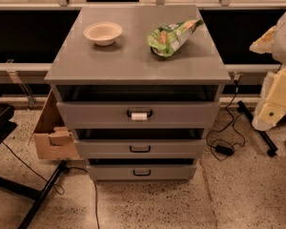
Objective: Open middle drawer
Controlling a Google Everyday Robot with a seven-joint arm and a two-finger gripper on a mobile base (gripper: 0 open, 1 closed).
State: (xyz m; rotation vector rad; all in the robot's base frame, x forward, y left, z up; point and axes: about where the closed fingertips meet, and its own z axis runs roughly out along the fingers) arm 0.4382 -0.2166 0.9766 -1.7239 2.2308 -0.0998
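At the centre of the view stands a grey three-drawer cabinet (66,109), its flat grey top serving as the bench (133,58). The wide, shallow grey middle drawer (105,149) lies at 6 o'clock from the bench's centre. It sits between the taller-fronted grey top drawer (95,114) at its 12 o'clock and the near-identical grey lowest drawer (114,172) at its 6 o'clock. A small black bar handle (139,149) sits at the middle of its flat front, and a dark strip shows along the front's upper edge. Whether the drawer stands slightly out I cannot tell. The top drawer's handle carries a small white tag (139,116).

On the bench, a shallow round cream bowl (103,33) rests toward 10 o'clock. A crumpled green snack bag (174,36) lies toward 2 o'clock, well apart from the bowl.

The pale cream-and-yellow tool (275,97) is at 3 o'clock from the cabinet, at the right edge of the view. It is beside the cabinet and well apart from the middle drawer and its handle. Whether it is wide or narrow I cannot tell.

A brown cardboard box (50,128) leans against the cabinet's side at 9 o'clock. A black cable with a small black adapter (224,149) lies on the speckled stone floor (238,199) at 4 o'clock. Black stand legs (35,199) cross the floor at 8 o'clock.
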